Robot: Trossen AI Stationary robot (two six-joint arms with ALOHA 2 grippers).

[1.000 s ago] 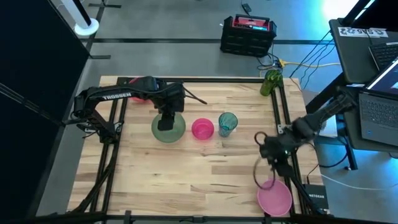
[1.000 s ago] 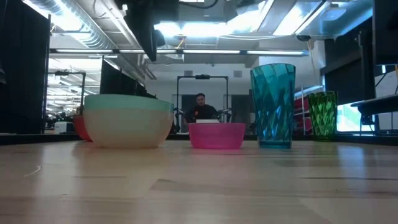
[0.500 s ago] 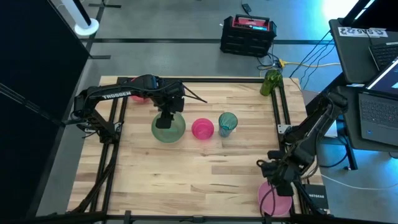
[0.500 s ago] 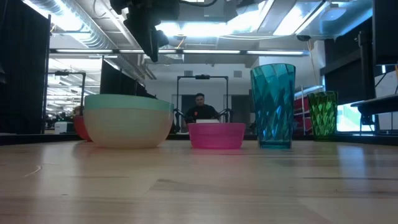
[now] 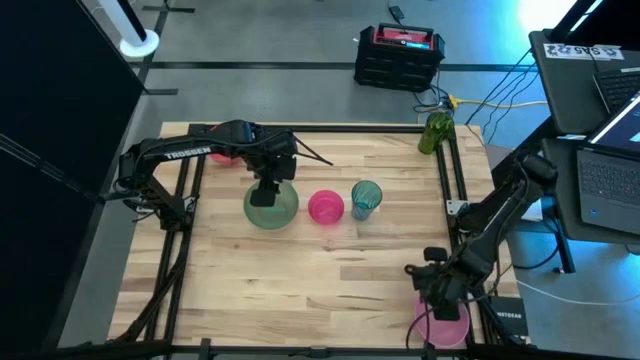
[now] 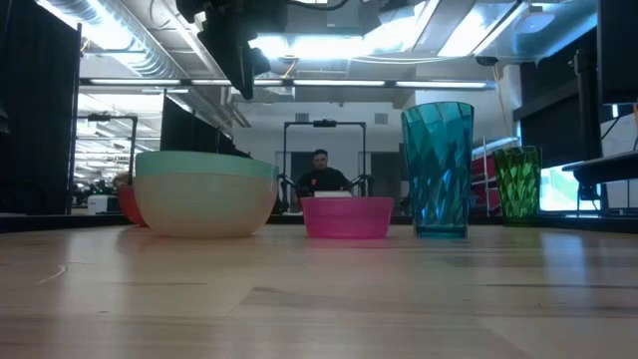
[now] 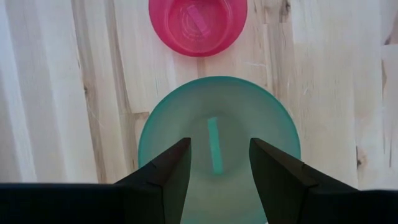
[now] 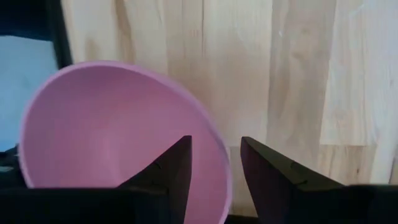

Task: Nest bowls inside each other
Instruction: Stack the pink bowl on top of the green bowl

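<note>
My left gripper (image 7: 219, 163) hangs open, pointing down over the green bowl (image 5: 270, 205), clear of it. Beside that bowl stand the small magenta bowl (image 5: 326, 207) and a teal cup (image 5: 366, 198). A coral bowl (image 5: 214, 154) sits behind the left arm. The large pink bowl (image 5: 442, 325) rests on its base at the table's near right corner. My right gripper (image 8: 216, 163) is open and points down over it, one finger over the bowl's inside and one outside its rim (image 8: 219, 155). My right gripper stands from above with the large pink bowl's rim (image 8: 222, 171) between its two fingers, on the side toward the table's middle. Whether either finger touches the rim I cannot tell. The bowl sits upright on the table.
A green faceted cup (image 5: 436, 131) stands at the far right corner. Black frame rails (image 5: 452, 190) run along the table's edges, close to the large pink bowl. Bare wood (image 5: 300, 280) lies between the bowls and the near edge. A person sits far behind the table (image 6: 321, 172).
My right gripper has gone down and toward the table's near edge, ending over the large pink bowl's rim. Its finger gap looks the same. My left gripper has turned a little about its own line above the green bowl. No bowl has moved.
</note>
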